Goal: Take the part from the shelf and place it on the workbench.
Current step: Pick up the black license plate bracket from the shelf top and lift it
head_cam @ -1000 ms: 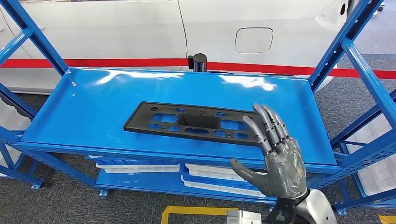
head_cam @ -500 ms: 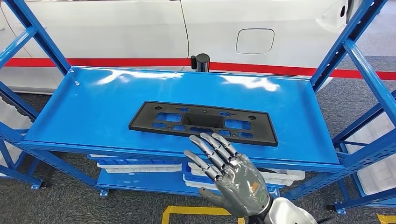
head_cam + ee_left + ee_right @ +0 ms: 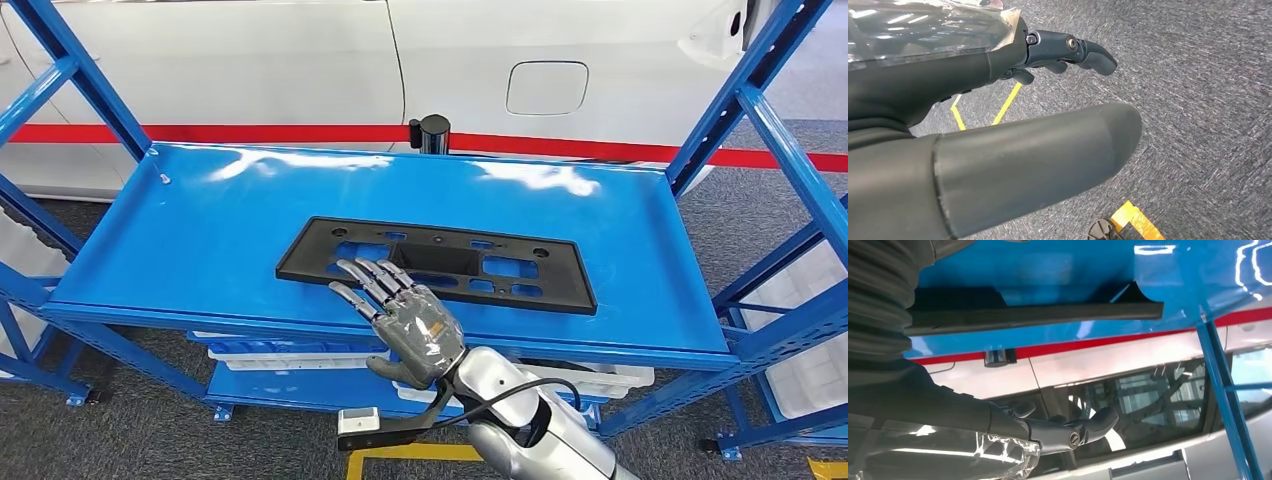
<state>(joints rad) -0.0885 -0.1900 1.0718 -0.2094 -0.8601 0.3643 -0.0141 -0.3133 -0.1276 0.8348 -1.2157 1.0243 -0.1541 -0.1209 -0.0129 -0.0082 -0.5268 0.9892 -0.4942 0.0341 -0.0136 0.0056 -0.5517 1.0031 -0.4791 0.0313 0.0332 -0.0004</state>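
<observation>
The part (image 3: 500, 262) is a flat black rectangular plate with several cut-outs, lying in the middle of the blue shelf top (image 3: 200, 240). My right hand (image 3: 405, 320) reaches in over the shelf's front edge, fingers spread and pointing at the plate's near left portion; it holds nothing, and I cannot tell whether the fingertips touch the plate. In the right wrist view the plate's edge (image 3: 1038, 315) lies close ahead of that hand's dark fingers (image 3: 1068, 432). My left hand (image 3: 1038, 160) hangs over grey carpet with nothing in it.
Blue shelf uprights (image 3: 770, 130) slant up at both sides. A white car (image 3: 300, 60) and a black post (image 3: 433, 132) with a red barrier belt stand behind the shelf. White trays (image 3: 290, 355) fill the lower level. Yellow floor tape (image 3: 400, 452) marks the carpet below.
My right hand has swung from the plate's right end, dipped below the shelf's front edge, then come up over the plate's near left portion. The plate has not moved.
</observation>
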